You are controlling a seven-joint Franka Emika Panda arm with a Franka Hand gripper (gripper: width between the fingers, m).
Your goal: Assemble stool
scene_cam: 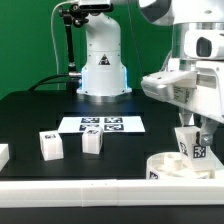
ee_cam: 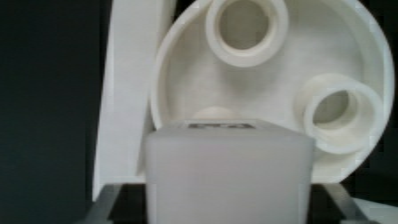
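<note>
Gripper [scene_cam: 193, 128], lower right of the exterior view, with jaws closed on the flat sides of one leg [scene_cam: 190, 147], which is upright over the round seat [scene_cam: 165, 166]; contact between the two cannot be made out. In the wrist view the leg fills the gap between the fingers, with the seat's sockets [ee_cam: 246, 32] beyond. A second leg [scene_cam: 50, 145] and a third leg [scene_cam: 92, 141] stand at lower left. The leg is probably light, rigid, smooth plastic that could twist in the grip. Hold it on opposite flat faces near the upper end, leaving the lower end free.

The marker board [scene_cam: 100, 125] lies flat on the black table [scene_cam: 30, 115] — a white rail [scene_cam: 70, 190] along the near edge.
</note>
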